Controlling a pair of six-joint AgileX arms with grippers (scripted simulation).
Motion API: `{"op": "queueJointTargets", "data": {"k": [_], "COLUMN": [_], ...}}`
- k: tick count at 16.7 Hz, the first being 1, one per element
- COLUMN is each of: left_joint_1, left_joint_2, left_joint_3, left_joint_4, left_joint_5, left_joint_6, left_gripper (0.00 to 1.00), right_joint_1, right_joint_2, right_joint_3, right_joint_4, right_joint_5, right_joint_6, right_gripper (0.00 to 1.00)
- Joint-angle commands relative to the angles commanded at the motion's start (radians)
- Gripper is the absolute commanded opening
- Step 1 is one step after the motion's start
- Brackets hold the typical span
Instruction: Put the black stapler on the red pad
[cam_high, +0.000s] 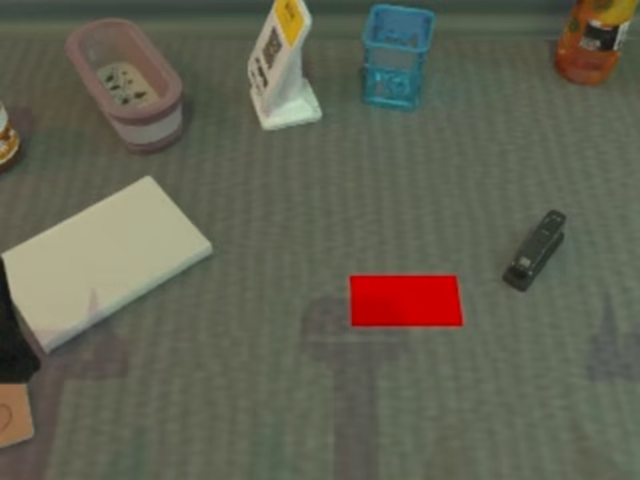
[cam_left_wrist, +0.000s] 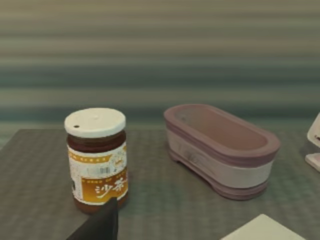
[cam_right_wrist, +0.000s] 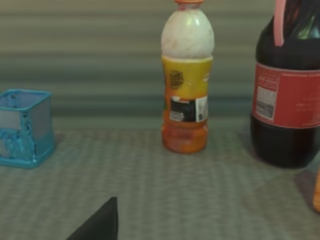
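The black stapler (cam_high: 536, 250) lies slanted on the table mat, a short way to the right of the red pad (cam_high: 405, 300) and not touching it. The pad lies flat near the middle of the table with nothing on it. My left arm (cam_high: 10, 335) is parked at the table's left edge beside the white slab; a black tip of my left gripper (cam_left_wrist: 97, 227) shows in the left wrist view. My right arm is outside the top view; only a black tip of my right gripper (cam_right_wrist: 100, 225) shows in the right wrist view. Neither wrist view shows the stapler or the pad.
A white slab (cam_high: 105, 258) lies at the left. Along the back stand a pink tub (cam_high: 125, 85), a white card stand (cam_high: 282, 65), a blue basket (cam_high: 398, 55) and an orange bottle (cam_high: 595, 38). A sauce jar (cam_left_wrist: 96, 160) and a dark bottle (cam_right_wrist: 287, 90) stand near the far corners.
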Motion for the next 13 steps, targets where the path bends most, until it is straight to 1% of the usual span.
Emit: {"op": "queueJointTargets", "data": {"k": [3,6,9,13], "left_joint_1": [0.000,0.000,0.000,0.000], "left_joint_2": [0.000,0.000,0.000,0.000], "left_joint_3": [0.000,0.000,0.000,0.000], "left_joint_4": [0.000,0.000,0.000,0.000], "left_joint_5": [0.000,0.000,0.000,0.000], "left_joint_6": [0.000,0.000,0.000,0.000], "left_gripper": [1.00,1.00,1.00,1.00], "right_joint_1": [0.002,0.020,0.046,0.088], "right_joint_2": [0.010,0.103,0.291,0.674], "right_joint_3": [0.010,0.103,0.287,0.620], "right_joint_4": [-0.008,-0.077,-0.203,-0.431], "right_joint_5": [-0.001,-0.005,-0.006,-0.002], "right_joint_6": [0.006,0.059,0.153,0.313], "right_gripper": [1.00,1.00,1.00,1.00]}}
